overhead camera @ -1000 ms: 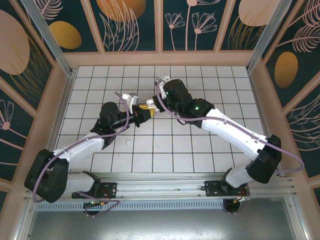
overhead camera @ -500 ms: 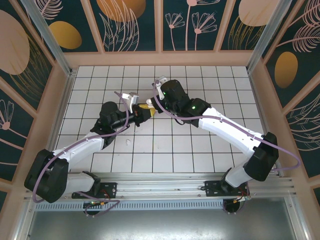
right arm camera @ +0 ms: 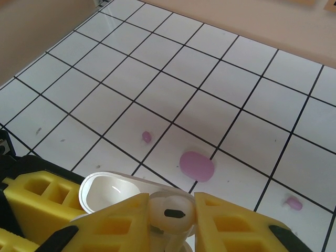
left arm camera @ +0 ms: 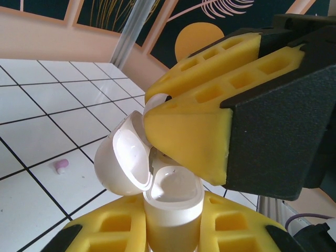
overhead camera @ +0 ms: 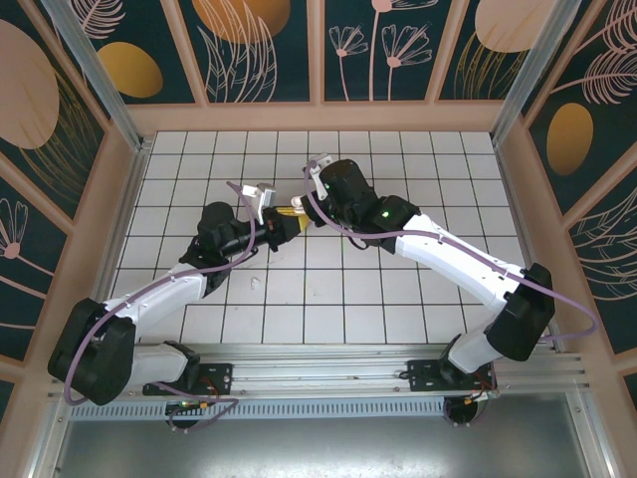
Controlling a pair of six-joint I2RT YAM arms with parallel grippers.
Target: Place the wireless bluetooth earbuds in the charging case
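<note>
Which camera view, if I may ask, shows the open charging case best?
The left wrist view: the charging case sits close up, lid open, clamped in the left gripper. The right wrist view catches its lid and rim; from the top external view it is too small to tell.

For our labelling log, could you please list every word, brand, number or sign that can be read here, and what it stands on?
There are none: no readable text in any view. The white charging case in the left fingers is plain, the white earbud between the right fingers bears a dark oval slot but no lettering, and the wall panels carry plant drawings without words.
</note>
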